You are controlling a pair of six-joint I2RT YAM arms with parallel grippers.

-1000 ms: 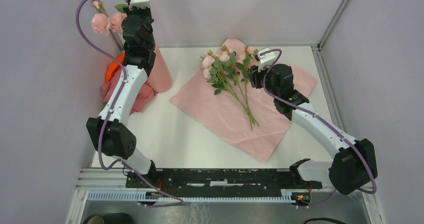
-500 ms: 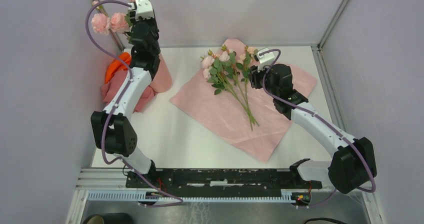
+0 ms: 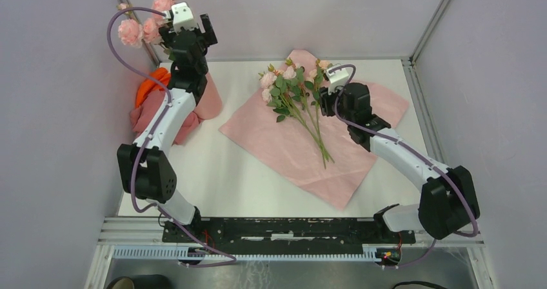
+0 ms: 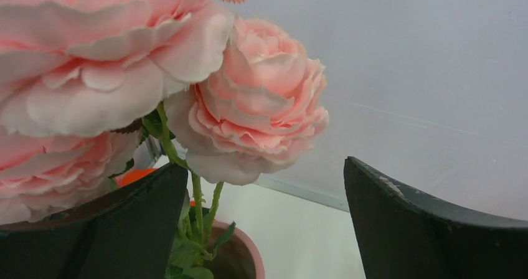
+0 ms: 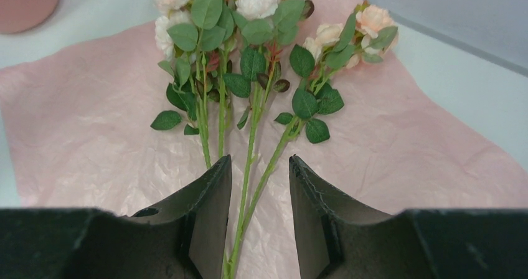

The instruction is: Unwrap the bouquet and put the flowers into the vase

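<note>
Pink sheet (image 3: 293, 157): crinkled paper, faint sheen. Vase (image 3: 210, 100): smooth, matt. Right tool fingers (image 5: 208, 217): black, matt plastic.

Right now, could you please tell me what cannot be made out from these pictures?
- Vase: top view, the left arm covers most of it; left wrist view, only part of the rim shows, cut by the bottom edge.
- Rose stems below the rim: hidden by the vase wall.
- Right gripper: top view, its own body hides the tips.

White-shelled arms (image 3: 161, 118) with black joints (image 3: 155, 176), looping purple cables (image 3: 109, 29), white wrist cameras (image 3: 182, 15), curved black gripper fingers (image 5: 208, 217).
</note>
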